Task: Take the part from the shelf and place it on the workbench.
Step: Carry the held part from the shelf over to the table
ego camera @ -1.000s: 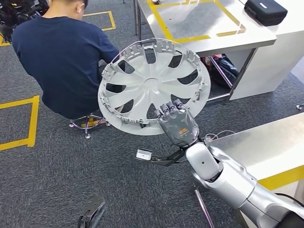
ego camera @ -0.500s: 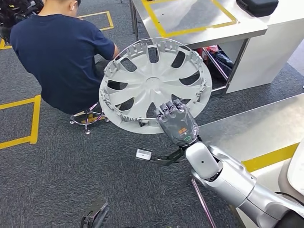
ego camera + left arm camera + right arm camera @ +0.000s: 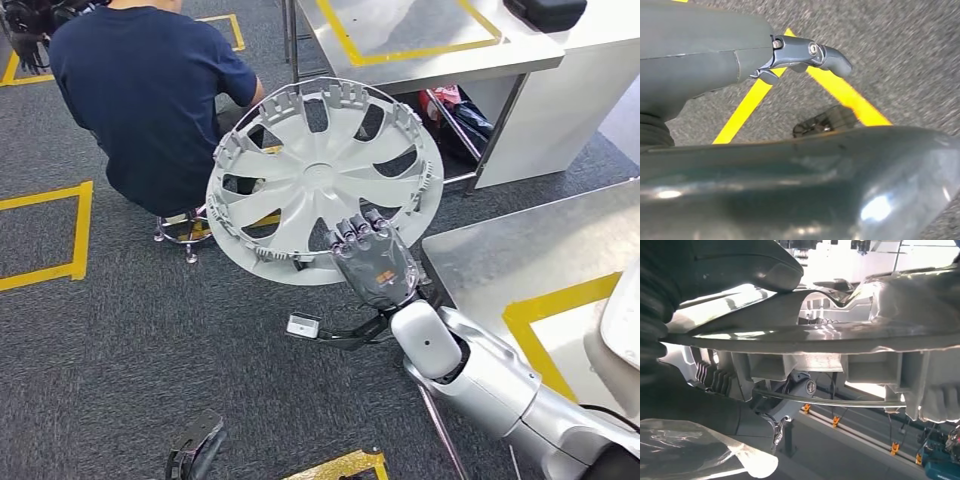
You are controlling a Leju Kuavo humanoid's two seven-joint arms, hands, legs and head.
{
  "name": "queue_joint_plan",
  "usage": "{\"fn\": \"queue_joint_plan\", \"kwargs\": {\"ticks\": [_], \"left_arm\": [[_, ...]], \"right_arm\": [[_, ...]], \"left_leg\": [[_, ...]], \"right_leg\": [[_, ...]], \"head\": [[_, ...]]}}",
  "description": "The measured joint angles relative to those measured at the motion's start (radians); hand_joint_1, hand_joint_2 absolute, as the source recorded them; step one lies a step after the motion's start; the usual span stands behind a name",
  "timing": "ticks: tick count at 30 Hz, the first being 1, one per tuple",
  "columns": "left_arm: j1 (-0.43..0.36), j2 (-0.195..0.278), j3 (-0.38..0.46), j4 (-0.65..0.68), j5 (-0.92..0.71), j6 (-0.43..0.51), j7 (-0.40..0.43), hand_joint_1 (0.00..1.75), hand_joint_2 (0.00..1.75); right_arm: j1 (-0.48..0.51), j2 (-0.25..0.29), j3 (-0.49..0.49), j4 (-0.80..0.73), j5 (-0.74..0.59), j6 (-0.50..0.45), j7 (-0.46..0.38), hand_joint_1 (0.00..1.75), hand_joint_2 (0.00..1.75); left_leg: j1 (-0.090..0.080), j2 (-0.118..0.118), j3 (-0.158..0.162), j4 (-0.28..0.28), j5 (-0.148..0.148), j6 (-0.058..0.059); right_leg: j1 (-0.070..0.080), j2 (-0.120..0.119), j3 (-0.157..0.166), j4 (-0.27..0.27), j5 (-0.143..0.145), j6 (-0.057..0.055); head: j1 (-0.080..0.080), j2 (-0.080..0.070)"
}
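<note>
The part is a silver wheel cover [image 3: 317, 175] with several spokes and a clipped rim. My right hand [image 3: 375, 262] grips its near edge and holds it up, tilted, above the grey carpet. In the right wrist view the thumb [image 3: 753, 265] presses on one face of the cover's rim [image 3: 828, 340], with darker fingers [image 3: 798, 390] behind it. The steel workbench [image 3: 521, 245], marked with yellow tape, lies just right of the cover. My left hand [image 3: 195, 448] hangs low over the floor, and the left wrist view shows its fingers [image 3: 810, 50] apart with nothing in them.
A person in a dark blue shirt [image 3: 151, 100] sits on a wheeled stool [image 3: 181, 230] beyond the cover, back turned. A second steel table [image 3: 423, 50] with yellow tape stands behind, a black case [image 3: 547, 12] on the white desk beside it. Yellow floor tape [image 3: 75, 230] marks the carpet.
The whole picture has shifted as the camera moved, and more of the workbench at the right has come into view. My right hand still holds the wheel cover the same way.
</note>
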Motion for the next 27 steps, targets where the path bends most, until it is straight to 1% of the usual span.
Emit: {"fn": "queue_joint_plan", "kwargs": {"ticks": [1,2,3,4,5,6,7,8,9,10,11,12,13,14,15,16,17,18,19,20,21,22,23,24,26,27], "left_arm": [[0.0,0.0,0.0,0.0,0.0,0.0,0.0,0.0,0.0],[0.0,0.0,0.001,0.0,0.0,-0.001,0.001,0.0,0.0],[-0.001,0.0,0.002,0.0,0.0,-0.001,0.002,0.0,0.0],[-0.001,0.0,0.002,0.0,-0.001,-0.001,0.002,0.0,0.0],[-0.001,0.0,0.003,0.0,-0.001,0.0,0.003,0.0,0.0],[0.0,0.0,0.003,0.0,-0.001,0.0,0.003,0.0,0.0],[0.0,0.001,0.003,0.0,-0.001,0.0,0.004,0.0,0.0],[0.001,0.001,0.003,0.0,-0.002,0.0,0.004,0.0,0.0],[0.001,0.002,0.004,0.0,-0.002,0.0,0.004,0.0,0.0],[0.002,0.002,0.004,0.0,-0.002,0.001,0.005,0.0,0.0],[0.002,0.002,0.004,0.0,-0.002,0.002,0.007,0.0,0.0],[0.002,0.001,0.004,0.0,-0.002,0.006,0.011,0.0,0.0],[0.002,0.001,0.005,0.0,-0.001,0.011,0.015,0.0,0.0],[0.002,0.0,0.005,0.0,-0.001,0.017,0.021,0.0,0.0],[0.002,0.0,0.005,0.0,0.0,0.023,0.027,0.0,0.0],[0.001,0.0,0.006,0.0,0.0,0.028,0.031,0.0,0.0],[0.0,0.0,0.006,0.0,0.0,0.033,0.036,0.0,0.0],[-0.001,0.001,0.007,0.0,0.0,0.037,0.039,0.0,0.0],[-0.002,0.001,0.007,0.0,0.0,0.04,0.041,0.0,0.0],[-0.003,0.001,0.008,0.0,0.0,0.042,0.042,0.0,0.0],[-0.003,0.0,0.008,0.0,0.0,0.043,0.043,0.0,0.0],[-0.003,-0.002,0.008,0.0,0.0,0.043,0.044,0.0,0.0],[-0.002,-0.002,0.008,0.0,0.0,0.044,0.045,0.0,0.0],[-0.002,-0.002,0.008,0.0,0.0,0.044,0.046,0.0,0.0],[-0.002,-0.002,0.009,0.0,0.0,0.045,0.048,0.0,0.0],[-0.002,-0.002,0.009,0.0,0.0,0.045,0.048,0.0,0.0]], "right_arm": [[0.0,0.0,0.001,0.0,0.0,0.0,0.0,1.75,1.75],[-0.002,0.0,0.002,0.0,0.0,0.0,0.0,1.75,1.75],[-0.004,0.0,0.003,0.0,0.0,0.0,0.001,1.75,1.75],[-0.005,0.0,0.003,0.0,0.0,0.0,0.001,1.75,1.75],[-0.007,0.0,0.004,0.0,0.0,0.0,0.002,1.75,1.75],[-0.007,0.0,0.004,0.001,0.0,0.0,0.002,1.75,1.75],[-0.007,0.0,0.005,0.002,0.0,0.001,0.002,1.75,1.75],[-0.008,0.0,0.005,0.002,0.0,0.001,0.003,1.75,1.75],[-0.009,0.0,0.005,0.002,0.0,0.001,0.003,1.75,1.75],[-0.01,0.0,0.006,0.002,0.0,0.002,0.003,1.75,1.75],[-0.01,0.0,0.006,0.002,0.0,0.002,0.003,1.75,1.75],[-0.009,0.0,0.006,0.003,0.0,0.002,0.003,1.75,1.75],[-0.008,0.0,0.006,0.003,0.0,0.002,0.003,1.75,1.75],[-0.007,0.0,0.006,0.004,0.0,0.002,0.002,1.75,1.75],[-0.006,0.0,0.006,0.004,0.0,0.002,0.002,1.75,1.75],[-0.005,0.0,0.006,0.004,0.0,0.002,0.002,1.75,1.75],[-0.005,0.0,0.006,0.005,0.0,0.002,0.002,1.75,1.75],[-0.005,0.0,0.005,0.005,0.0,0.002,0.002,1.75,1.75],[-0.005,0.0,0.005,0.005,0.0,0.002,0.002,1.75,1.75],[-0.005,0.0,0.005,0.005,0.0,0.002,0.002,1.75,1.75],[-0.005,0.0,0.005,0.005,0.0,0.002,0.002,1.75,1.75],[-0.005,0.0,0.005,0.005,0.0,0.002,0.002,1.75,1.75],[-0.004,0.0,0.005,0.005,0.0,0.002,0.002,1.75,1.75],[-0.004,0.0,0.005,0.005,0.0,0.002,0.002,1.75,1.75],[-0.004,0.0,0.005,0.005,0.0,0.002,0.002,1.75,1.75],[-0.004,0.0,0.005,0.005,0.0,0.002,0.002,1.75,1.75]], "left_leg": [[0.001,0.0,-0.013,0.002,0.01,-0.004],[0.0,0.0,-0.026,0.005,0.019,-0.009],[0.0,-0.001,-0.035,0.008,0.028,-0.014],[-0.001,-0.001,-0.042,0.01,0.038,-0.019],[-0.001,-0.001,-0.046,0.01,0.047,-0.025],[-0.001,-0.001,-0.049,0.01,0.057,-0.03],[0.0,-0.002,-0.053,0.012,0.056,-0.035],[0.002,-0.003,-0.06,0.025,0.039,-0.041],[0.003,-0.004,-0.071,0.055,0.004,-0.046],[0.004,-0.005,-0.085,0.105,-0.045,-0.051],[0.006,-0.005,-0.101,0.17,-0.092,-0.055],[0.007,-0.005,-0.113,0.235,-0.126,-0.057],[0.008,-0.005,-0.117,0.283,-0.138,-0.058],[0.008,-0.005,-0.107,0.298,-0.13,-0.057],[0.008,-0.005,-0.078,0.275,-0.11,-0.054],[0.007,-0.005,-0.034,0.219,-0.089,-0.049],[0.005,-0.006,0.02,0.144,-0.081,-0.042],[0.003,-0.006,0.065,0.076,-0.082,-0.036],[0.0,-0.006,0.094,0.029,-0.088,-0.031],[-0.002,-0.006,0.108,0.001,-0.095,-0.028],[-0.003,-0.006,0.107,-0.006,-0.094,-0.03],[-0.004,-0.006,0.104,-0.008,-0.091,-0.03],[-0.005,-0.006,0.102,-0.01,-0.088,-0.03],[-0.006,-0.006,0.1,-0.01,-0.085,-0.029],[-0.008,-0.006,0.093,-0.01,-0.077,-0.023],[-0.009,-0.006,0.09,-0.009,-0.074,-0.02]], "right_leg": [[-0.001,-0.001,0.051,-0.059,0.02,0.001],[0.0,-0.002,0.109,-0.134,0.024,0.001],[0.001,-0.002,0.158,-0.203,0.016,-0.002],[0.002,-0.001,0.188,-0.249,0.005,-0.005],[0.005,0.0,0.2,-0.272,-0.004,-0.01],[0.006,0.0,0.193,-0.276,-0.001,-0.018],[0.005,-0.001,0.185,-0.275,0.007,-0.027],[0.005,-0.002,0.177,-0.275,0.015,-0.037],[0.004,-0.003,0.167,-0.277,0.025,-0.048],[0.004,-0.004,0.159,-0.277,0.035,-0.054],[0.005,-0.003,0.146,-0.277,0.045,-0.059],[0.007,-0.004,0.133,-0.276,0.056,-0.062],[0.008,-0.004,0.121,-0.276,0.066,-0.062],[0.01,-0.003,0.108,-0.275,0.075,-0.062],[0.012,-0.002,0.096,-0.275,0.084,-0.06],[0.013,-0.001,0.087,-0.274,0.093,-0.059],[0.014,-0.001,0.078,-0.273,0.1,-0.056],[0.015,-0.001,0.073,-0.273,0.106,-0.052],[0.015,-0.002,0.069,-0.273,0.112,-0.047],[0.015,-0.003,0.067,-0.272,0.116,-0.043],[0.015,-0.003,0.065,-0.272,0.114,-0.047],[0.016,-0.003,0.063,-0.273,0.116,-0.053],[0.015,-0.003,0.062,-0.275,0.118,-0.056],[0.014,-0.003,0.06,-0.278,0.123,-0.057],[0.012,-0.004,0.058,-0.285,0.14,-0.044],[0.011,-0.003,0.056,-0.287,0.145,-0.04]], "head": [[0.0,0.0],[0.0,0.0],[0.0,0.0],[0.0,0.0],[-0.001,0.0],[-0.002,0.0],[-0.002,0.0],[-0.004,0.0],[-0.007,0.0],[-0.009,0.0],[-0.011,0.0],[-0.012,0.0],[-0.012,0.0],[-0.012,0.0],[-0.012,0.0],[-0.012,0.0],[-0.012,0.0],[-0.011,0.0],[-0.011,0.0],[-0.011,0.0],[-0.01,0.0],[-0.009,0.0],[-0.007,0.0],[-0.005,0.0],[-0.004,0.0],[-0.004,0.0]]}}
